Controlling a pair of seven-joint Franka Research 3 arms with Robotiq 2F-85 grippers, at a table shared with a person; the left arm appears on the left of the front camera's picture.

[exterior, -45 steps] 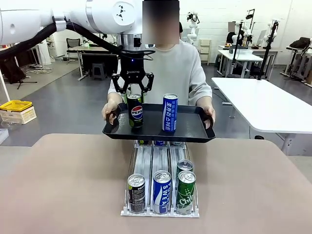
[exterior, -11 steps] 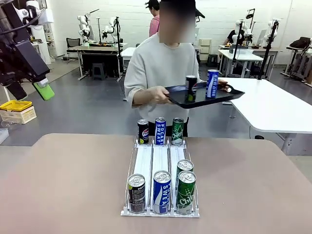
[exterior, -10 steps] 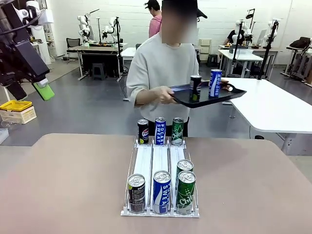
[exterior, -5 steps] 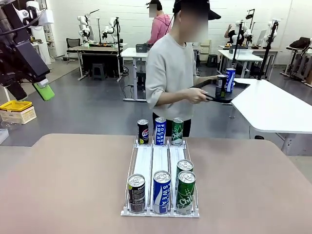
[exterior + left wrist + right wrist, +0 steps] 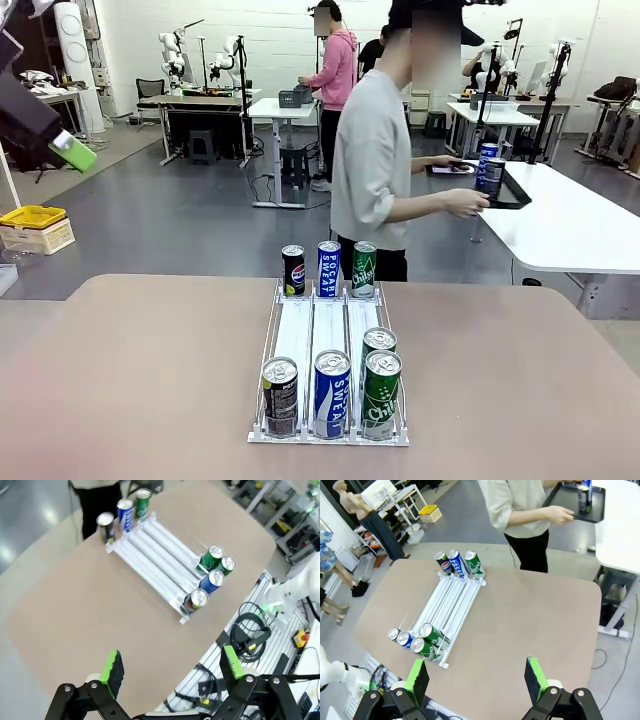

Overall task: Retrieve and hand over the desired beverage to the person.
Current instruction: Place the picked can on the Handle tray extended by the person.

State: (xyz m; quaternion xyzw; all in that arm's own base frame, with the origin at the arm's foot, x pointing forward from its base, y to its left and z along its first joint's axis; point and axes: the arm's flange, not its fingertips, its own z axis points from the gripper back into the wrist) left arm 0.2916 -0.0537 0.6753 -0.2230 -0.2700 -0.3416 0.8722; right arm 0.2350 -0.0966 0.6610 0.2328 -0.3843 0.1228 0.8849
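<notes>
The person [image 5: 372,160] in a light grey top stands side-on behind the table and holds a black tray [image 5: 508,188] out over a white table. On the tray stand a blue can [image 5: 487,157] and a dark can [image 5: 490,177]. High above the brown table [image 5: 75,610] my left gripper [image 5: 172,664] is open and holds nothing; one of its green fingertips [image 5: 72,152] shows at the far left in the front view. My right gripper [image 5: 477,675] is also open and bare, high over the table. The person [image 5: 520,505] and tray [image 5: 572,505] appear at the top of the right wrist view.
A clear can rack [image 5: 330,325] sits mid-table. Its far end holds a Pepsi can [image 5: 293,270], a blue can [image 5: 329,268] and a green can [image 5: 364,269]. Several cans [image 5: 332,392] fill its near end. A white table [image 5: 560,225] stands at the right.
The person has turned away to the right and carried the tray with two cans over the white table. My left gripper has shifted up and left; it stays open.
</notes>
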